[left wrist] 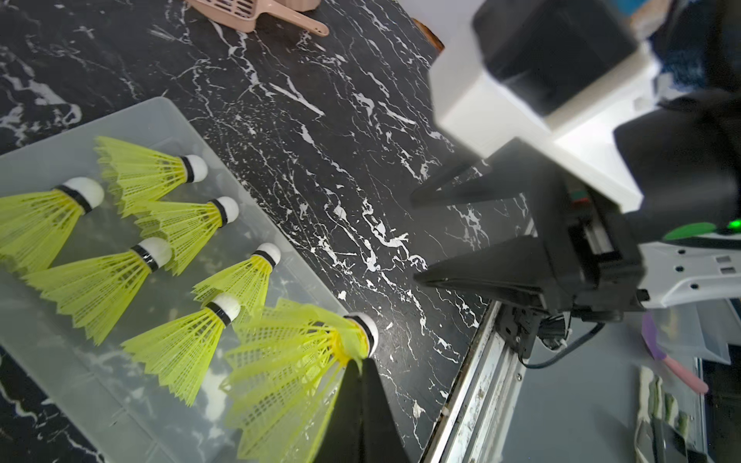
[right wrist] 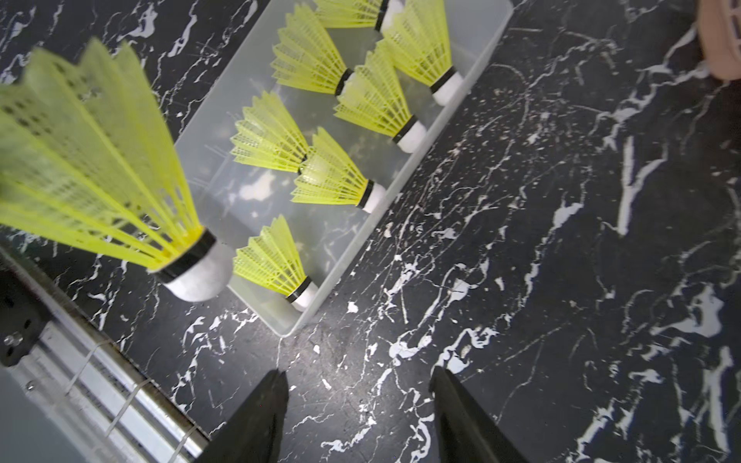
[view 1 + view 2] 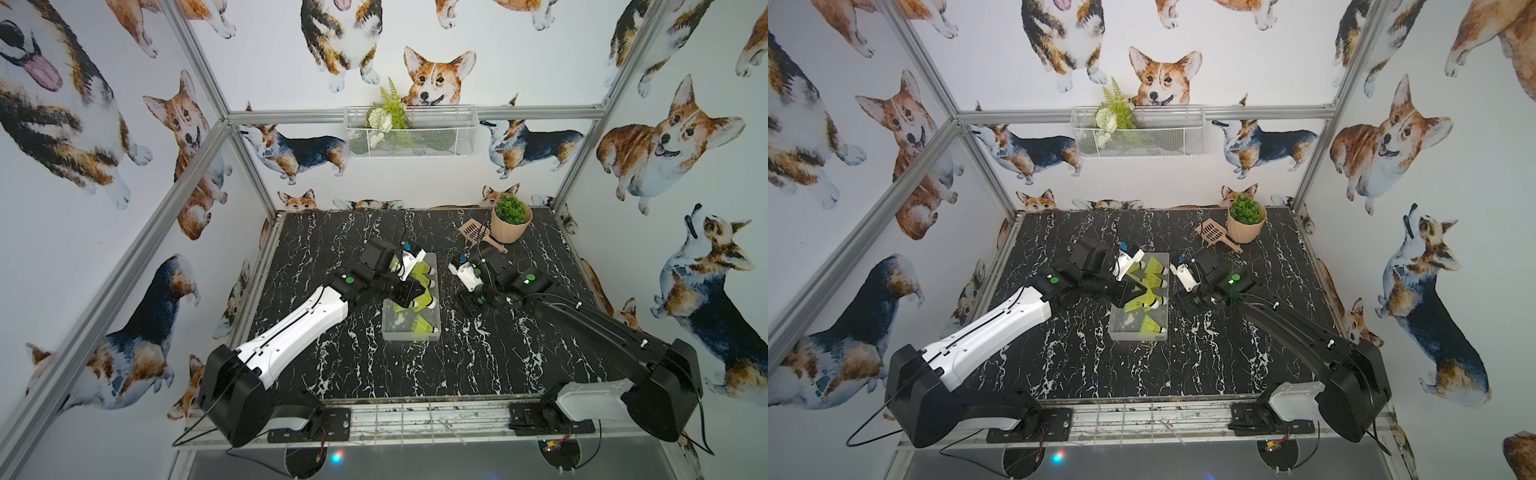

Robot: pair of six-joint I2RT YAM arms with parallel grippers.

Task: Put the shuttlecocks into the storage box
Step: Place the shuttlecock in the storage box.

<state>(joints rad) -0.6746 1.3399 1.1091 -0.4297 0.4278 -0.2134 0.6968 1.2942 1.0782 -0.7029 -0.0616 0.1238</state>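
Six shuttlecocks (image 1: 100, 288) lie on their sides in the storage box (image 1: 120, 128) in the left wrist view. Their white caps all point toward the same long wall and their skirts partly overlap. The left tool (image 1: 359, 373) is pinched tight on the yellow-green skirt of one more, the held shuttlecock (image 1: 280, 360). It grips just behind the black band and holds that shuttlecock over the box's edge. Across a strip of black marbled bench (image 1: 320, 120), the right tool (image 1: 415, 236) stands with its jaws well apart and nothing between them. A pink slotted scoop (image 1: 256, 14) lies farther off.

From the right wrist, the right tool's two fingers are spread over bare bench just beside the box, gripping nothing. Seven shuttlecocks show inside the box here, caps toward the wall nearest this tool. The held shuttlecock looms large and blurred in front of the box.

Both top views show the translucent box (image 3: 392, 332) (image 3: 1121, 330) near the middle of the bench, its long side running away from the arm bases. The left arm reaches over it, and the held shuttlecock hangs above the box's middle. The right tool sits near the box's right wall, apart from it. A potted plant (image 3: 511, 220) stands in the back right corner with the scoop just beside it. A wire basket (image 3: 411, 131) with greenery hangs on the back wall.
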